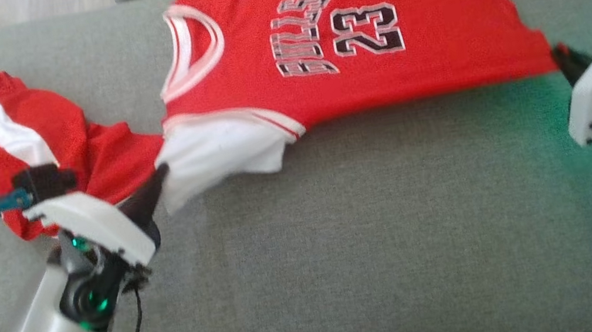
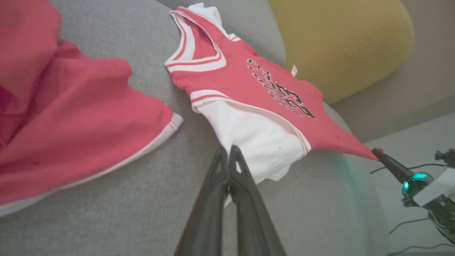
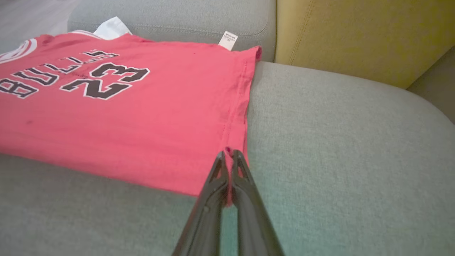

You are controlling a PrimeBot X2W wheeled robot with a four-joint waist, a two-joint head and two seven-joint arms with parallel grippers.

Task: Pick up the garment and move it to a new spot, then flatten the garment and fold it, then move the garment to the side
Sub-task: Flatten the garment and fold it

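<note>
On the grey sofa (image 1: pixel 345 253) our left hand (image 1: pixel 161 171) pinches the white sleeve (image 1: pixel 217 157) of the jersey (image 1: pixel 377 76), our right hand (image 1: pixel 557 54) its red hem corner. The jersey lies spread between them, far centre; red shorts (image 1: pixel 30 137) bunch at left.

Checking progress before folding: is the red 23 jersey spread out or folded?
Spread out: the jersey lies open on the cushion, lettering showing, its near edge held by left tool and right tool.
</note>
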